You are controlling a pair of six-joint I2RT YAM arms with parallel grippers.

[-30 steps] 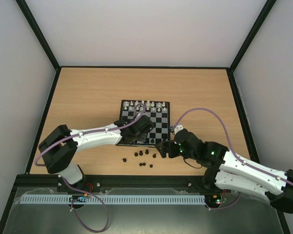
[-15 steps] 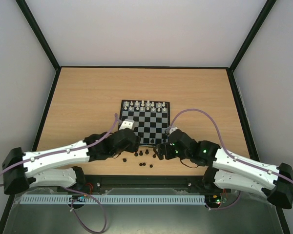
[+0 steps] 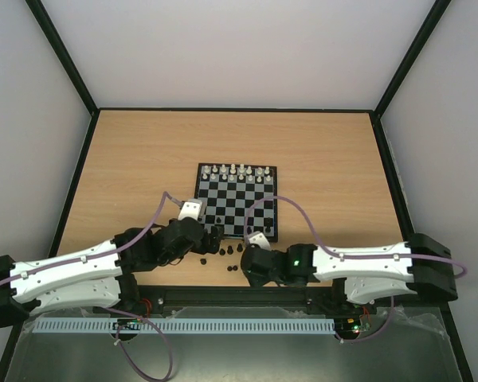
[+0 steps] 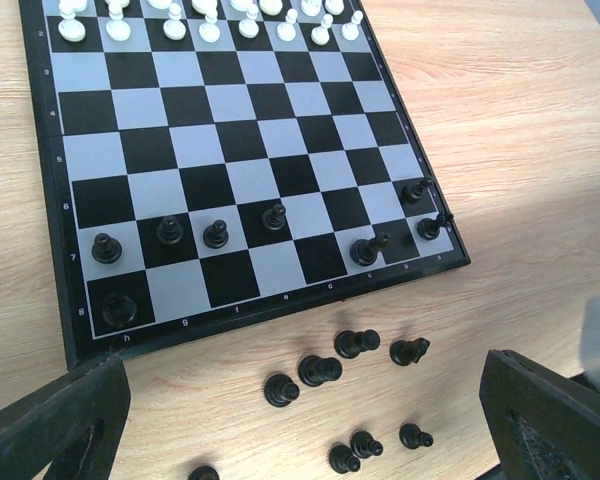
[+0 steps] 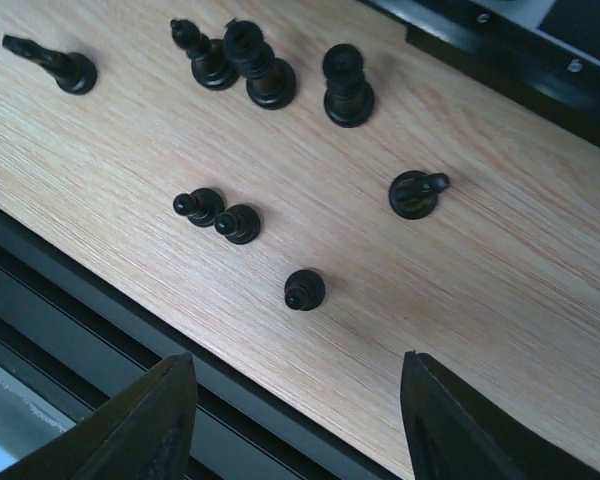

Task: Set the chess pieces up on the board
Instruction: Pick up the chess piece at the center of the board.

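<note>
Left hand [image 4: 300,402] spread wide, empty, at the near edge of the board [image 4: 242,140]. Right hand [image 5: 300,400] apart, empty, over loose chess pieces [image 5: 255,68] on the counter [image 4: 520,120]. Several more stand on the board's near rows.

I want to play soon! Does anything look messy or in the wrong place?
Yes. Several black chess pieces sit loose on the wooden table beside the board, not on squares. The black pieces at its corners sit inside their squares.
</note>
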